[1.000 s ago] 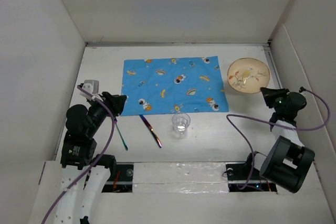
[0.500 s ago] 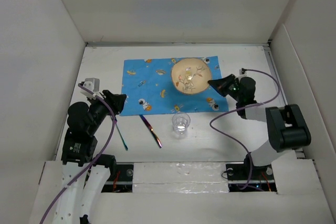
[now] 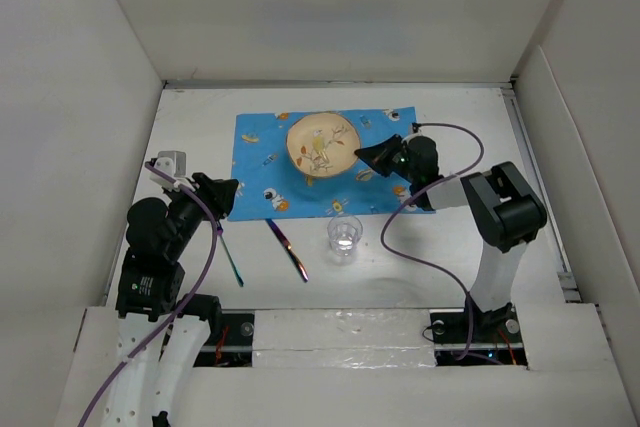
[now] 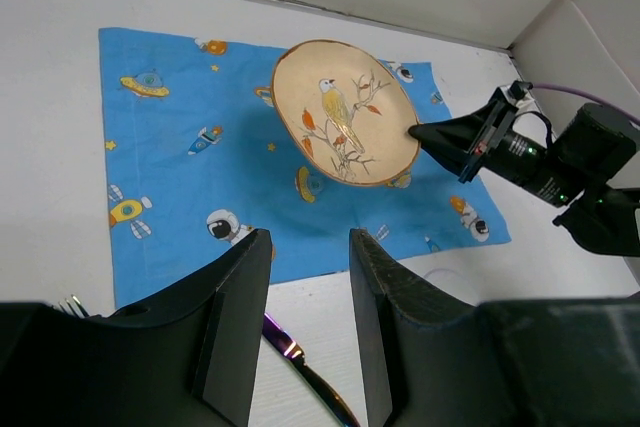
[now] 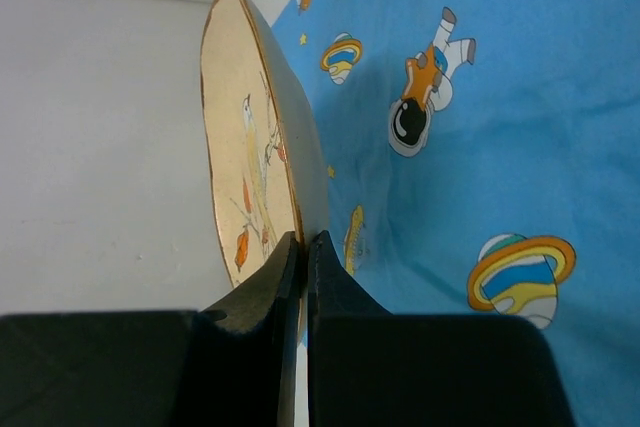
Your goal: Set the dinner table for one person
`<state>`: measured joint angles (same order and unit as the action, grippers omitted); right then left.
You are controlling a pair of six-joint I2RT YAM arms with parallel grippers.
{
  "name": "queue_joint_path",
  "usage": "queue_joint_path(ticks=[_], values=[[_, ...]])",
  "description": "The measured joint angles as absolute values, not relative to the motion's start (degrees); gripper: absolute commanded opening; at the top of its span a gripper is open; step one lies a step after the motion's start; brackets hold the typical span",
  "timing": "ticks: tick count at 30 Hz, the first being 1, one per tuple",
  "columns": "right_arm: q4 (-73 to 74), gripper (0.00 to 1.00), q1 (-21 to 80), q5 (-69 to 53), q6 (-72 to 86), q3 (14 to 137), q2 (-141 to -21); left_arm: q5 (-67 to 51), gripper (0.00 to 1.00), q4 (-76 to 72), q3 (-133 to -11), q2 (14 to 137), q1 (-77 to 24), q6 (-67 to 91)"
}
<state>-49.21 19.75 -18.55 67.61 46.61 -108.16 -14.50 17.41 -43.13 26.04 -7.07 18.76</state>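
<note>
The right pincer [image 3: 362,154] is clamped on the right rim of a round tan ceramic plate painted with a bird [image 3: 320,144], holding it tilted over the far middle of the blue cartoon-print cloth [image 3: 265,152]. The cloth lies on the matte white tabletop [image 3: 190,127], walled by upright white panels [image 3: 80,97]. The left pincer [image 4: 312,242] stands partly open and empty by the cloth's near left corner.

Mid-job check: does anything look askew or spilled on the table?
Nothing spilled. The plate, pinched at its rim by the right hand, looks tilted above the blue cloth, not lying flat. The fork and the other utensil lie slanted on the table, off the cloth, near the upright glass.
</note>
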Motion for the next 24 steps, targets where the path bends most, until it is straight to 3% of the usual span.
queue_joint_path(ticks=[22, 24], values=[[-36.8, 0.0, 20.5, -17.3, 60.2, 51.3, -111.2, -14.5, 0.34, 17.4, -43.1, 26.0, -7.1, 18.9], [-36.5, 0.08, 20.5, -17.3, 60.1, 51.3, -112.0, -14.5, 0.34, 17.4, -43.1, 26.0, -7.1, 18.9]])
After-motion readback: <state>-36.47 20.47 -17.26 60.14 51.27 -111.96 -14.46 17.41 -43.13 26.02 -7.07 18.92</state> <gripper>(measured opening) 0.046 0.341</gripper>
